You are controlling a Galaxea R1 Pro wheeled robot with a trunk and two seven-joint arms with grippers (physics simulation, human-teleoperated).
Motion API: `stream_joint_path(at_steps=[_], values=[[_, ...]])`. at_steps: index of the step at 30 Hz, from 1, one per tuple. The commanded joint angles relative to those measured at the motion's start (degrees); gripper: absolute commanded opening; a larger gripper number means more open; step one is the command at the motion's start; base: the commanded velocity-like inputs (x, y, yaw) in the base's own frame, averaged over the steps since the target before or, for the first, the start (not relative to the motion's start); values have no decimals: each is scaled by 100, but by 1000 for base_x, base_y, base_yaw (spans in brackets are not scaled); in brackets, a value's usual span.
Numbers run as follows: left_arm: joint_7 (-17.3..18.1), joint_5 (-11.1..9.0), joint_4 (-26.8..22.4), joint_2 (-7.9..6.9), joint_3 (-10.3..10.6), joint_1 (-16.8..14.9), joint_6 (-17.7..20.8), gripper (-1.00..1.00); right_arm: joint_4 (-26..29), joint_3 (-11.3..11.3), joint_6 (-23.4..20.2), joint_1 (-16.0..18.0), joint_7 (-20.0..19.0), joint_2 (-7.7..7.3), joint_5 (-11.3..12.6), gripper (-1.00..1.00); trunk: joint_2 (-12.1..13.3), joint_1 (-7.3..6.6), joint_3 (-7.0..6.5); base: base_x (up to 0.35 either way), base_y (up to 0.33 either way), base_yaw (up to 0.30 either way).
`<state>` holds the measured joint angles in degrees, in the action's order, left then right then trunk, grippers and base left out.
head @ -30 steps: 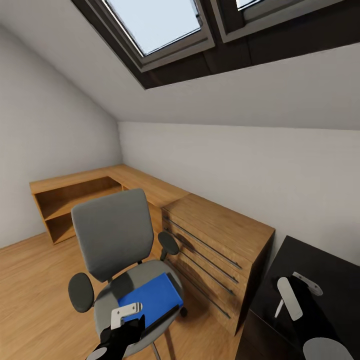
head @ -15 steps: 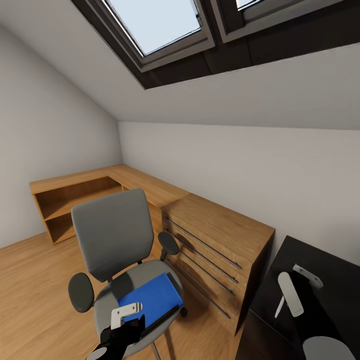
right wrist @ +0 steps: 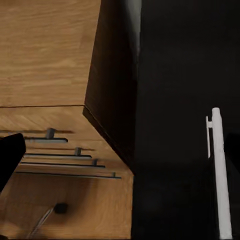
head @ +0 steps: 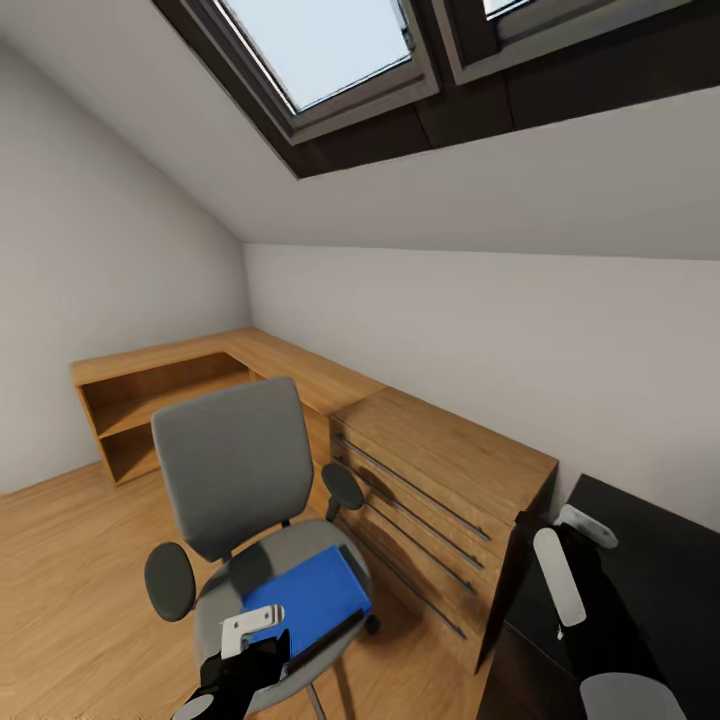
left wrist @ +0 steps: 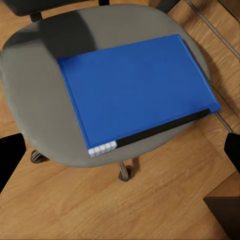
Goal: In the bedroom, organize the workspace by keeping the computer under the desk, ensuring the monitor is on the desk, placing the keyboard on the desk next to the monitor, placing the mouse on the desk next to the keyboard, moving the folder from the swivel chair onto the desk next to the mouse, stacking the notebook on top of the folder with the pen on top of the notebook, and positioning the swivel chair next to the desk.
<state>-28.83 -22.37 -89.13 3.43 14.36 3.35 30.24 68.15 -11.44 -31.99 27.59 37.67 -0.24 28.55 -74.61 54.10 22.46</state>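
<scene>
The folder point(head: 305, 598) lies flat on the seat of the swivel chair point(head: 235, 478), at about seven o'clock in the head view. In the left wrist view the folder point(left wrist: 137, 90) covers much of the grey seat point(left wrist: 40, 125), its dark spine edge along the side nearest the camera and one pale corner reaching close to the seat's rim. The chair's backrest stands upright behind it, with a black armrest on each side.

The left gripper point(head: 250, 630) hangs just over the near edge of the seat, at six to seven o'clock, above the folder's near corner. Its jaws stand wide, the dark finger tips far apart at either side of the left wrist view, with nothing between them.

Just beside the chair, toward four o'clock, is a light wooden chest of drawers point(head: 440, 490) with thin metal handles. A low wooden shelf unit point(head: 170, 390) runs along the wall at nine to ten o'clock. The floor point(head: 70, 560) is wood plank.

At four to five o'clock the glossy black worktop point(head: 660, 560) stands a narrow gap from the side of the chest. The right gripper point(head: 572, 560) is above its near corner; its jaws look spread and empty. The pen point(right wrist: 220, 175) lies on the black surface point(right wrist: 170, 75) in the right wrist view.

Skylights point(head: 320, 50) sit in the sloped ceiling at twelve o'clock.
</scene>
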Motion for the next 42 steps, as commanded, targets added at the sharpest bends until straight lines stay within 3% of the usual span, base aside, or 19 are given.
stream_joint_path(at_steps=[1,5,20,22,25,26,37,42], values=[[-53,-59,-8,0,6,-4,8,100,3,59,-15,2,56,1,45,100,-4,1,5,0,0,222],[-53,-63,-8,-2,-5,-4,8,100,-18,382,2,3,197,13,50,100,-4,1,5,0,0,250],[-53,-64,-4,-9,-41,-4,10,100,-312,1067,24,1,296,135,49,100,-4,1,5,0,0,277],[-56,-67,-1,-9,-137,-4,14,100,-351,1304,29,1,299,138,52,100,-4,1,5,0,0,281],[-55,-73,0,-9,-255,-2,17,100,-370,1427,46,1,299,142,56,100,-4,1,5,0,0,281],[-54,-79,1,-4,-397,-4,22,100,-428,1530,94,1,297,145,55,100,-4,1,5,0,0,281],[-53,-83,-2,0,-523,-2,25,100,-588,1943,274,2,295,147,61,100,-4,1,5,0,0,281],[-53,-84,-3,0,-529,-2,25,100,-601,2013,301,1,294,156,62,100,-204,110,95,0,0,281]])
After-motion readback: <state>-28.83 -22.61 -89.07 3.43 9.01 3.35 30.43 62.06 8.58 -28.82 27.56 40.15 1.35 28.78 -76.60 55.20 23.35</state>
